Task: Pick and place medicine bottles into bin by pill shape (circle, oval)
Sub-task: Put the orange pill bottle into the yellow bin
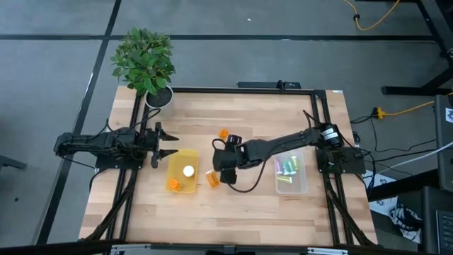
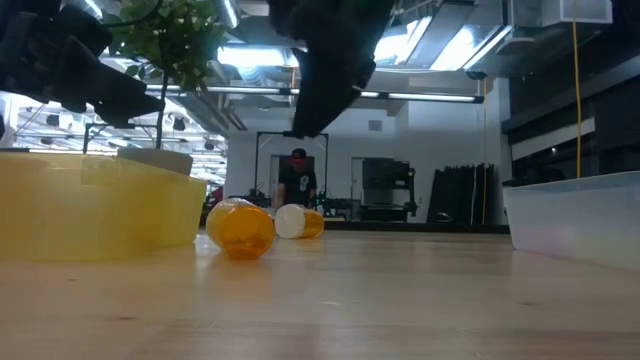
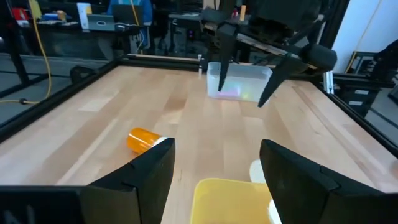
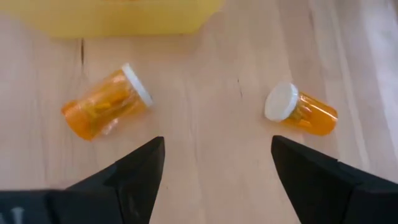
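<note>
Two orange medicine bottles with white caps lie on their sides on the table, one toward the far side and one nearer, beside the yellow bin. Two more orange bottles lie in that bin. Pastel vials lie in the clear bin. My right gripper is open and empty above the table between the two loose bottles, touching neither. My left gripper is open and empty at the yellow bin's far left corner.
A potted plant in a white pot stands at the table's far left corner. Black frame rails run along the table's edges. Bare wood lies between the two bins and toward the near edge. A person stands far off in the room.
</note>
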`<state>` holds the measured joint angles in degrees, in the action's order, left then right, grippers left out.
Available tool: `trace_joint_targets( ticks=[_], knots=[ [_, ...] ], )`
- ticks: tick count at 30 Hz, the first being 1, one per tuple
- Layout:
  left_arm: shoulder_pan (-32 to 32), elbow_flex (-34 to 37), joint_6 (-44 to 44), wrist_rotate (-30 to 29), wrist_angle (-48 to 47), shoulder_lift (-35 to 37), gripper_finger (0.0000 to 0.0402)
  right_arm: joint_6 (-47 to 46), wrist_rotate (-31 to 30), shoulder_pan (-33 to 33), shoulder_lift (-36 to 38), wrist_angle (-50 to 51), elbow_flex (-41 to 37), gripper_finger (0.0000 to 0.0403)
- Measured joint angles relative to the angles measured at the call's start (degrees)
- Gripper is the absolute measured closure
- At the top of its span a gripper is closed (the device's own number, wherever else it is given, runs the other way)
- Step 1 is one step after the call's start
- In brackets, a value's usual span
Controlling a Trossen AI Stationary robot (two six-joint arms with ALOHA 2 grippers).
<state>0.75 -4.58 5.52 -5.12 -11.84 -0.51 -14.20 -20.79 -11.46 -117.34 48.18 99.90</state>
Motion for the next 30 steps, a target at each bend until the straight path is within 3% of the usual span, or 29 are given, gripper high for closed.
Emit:
trace_joint_targets(
  ticks=[4, 16, 24, 27, 30],
  knots=[
    [0.0, 0.0, 0.0, -0.1, 0.0, 0.0, 0.0172, 2.6, 2.8, 3.3, 0.0, 2.2, 0.0, 0.0107],
    [0.0, 0.0, -0.1, -0.1, 0.0, 0.0, 0.0172, 7.0, 2.9, 12.3, 0.2, 9.1, 0.0, 0.0107],
    [0.0, 0.0, -0.1, -0.1, 0.1, 0.0, 0.0172, 8.2, 2.0, 16.0, 7.7, 12.9, 0.0, 0.0107],
    [0.0, 0.0, -0.1, -0.1, 0.1, 0.0, 0.0172, 11.1, 5.5, 16.6, 10.4, 9.4, 0.0, 0.0107],
    [0.0, 0.0, -0.1, -0.1, 0.1, 0.0, 0.0172, 13.8, 12.7, 16.9, 11.4, 6.4, 0.0, 0.0107]
  ],
)
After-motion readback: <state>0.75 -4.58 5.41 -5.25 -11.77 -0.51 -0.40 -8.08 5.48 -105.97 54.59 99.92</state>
